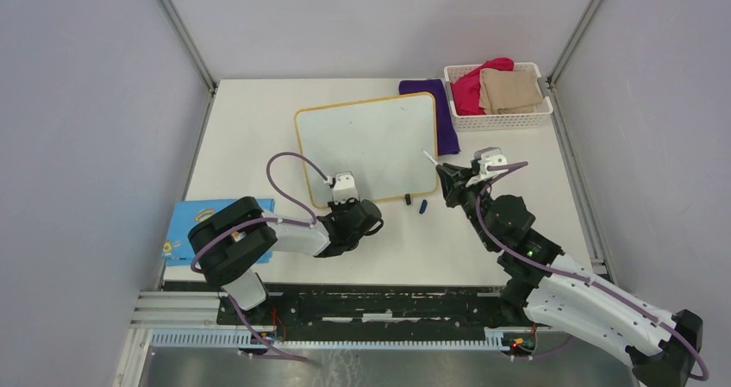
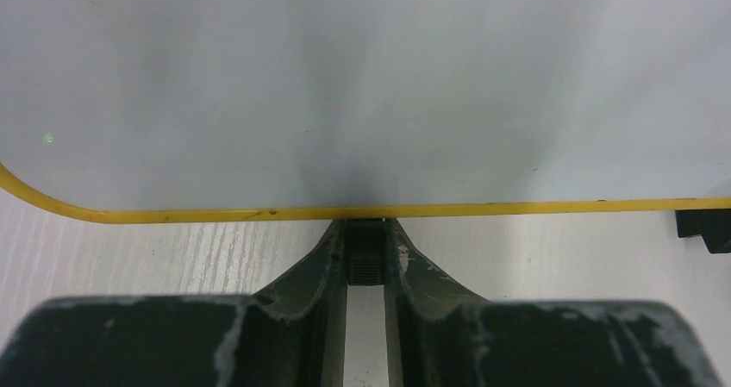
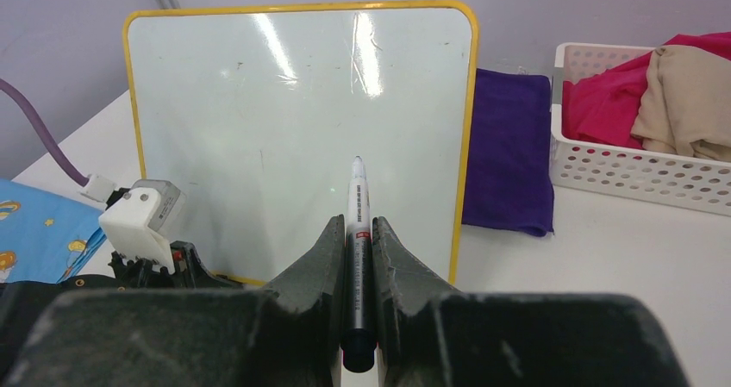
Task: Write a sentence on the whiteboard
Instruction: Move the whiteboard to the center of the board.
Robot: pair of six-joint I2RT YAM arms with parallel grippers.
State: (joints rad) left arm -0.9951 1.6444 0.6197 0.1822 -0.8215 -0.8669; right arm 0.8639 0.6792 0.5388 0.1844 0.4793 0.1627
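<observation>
The whiteboard [image 1: 371, 146] lies flat on the table, white with a thin yellow-tan frame. Its surface is blank in every view, with no blue sentence on it. My left gripper [image 1: 343, 201] is at the board's near edge. In the left wrist view the gripper [image 2: 365, 232] is shut on a small black foot [image 2: 365, 253] under the frame. My right gripper [image 1: 448, 180] hovers by the board's near right corner. It is shut on an uncapped white marker [image 3: 358, 206], whose tip points over the whiteboard [image 3: 293, 120].
A second black foot [image 1: 407, 199] and a small blue cap [image 1: 423, 206] lie just off the board's near edge. A blue booklet [image 1: 185, 223] is at the front left. A purple cloth [image 1: 444, 111] and a white basket [image 1: 500, 118] of clothes sit at the back right.
</observation>
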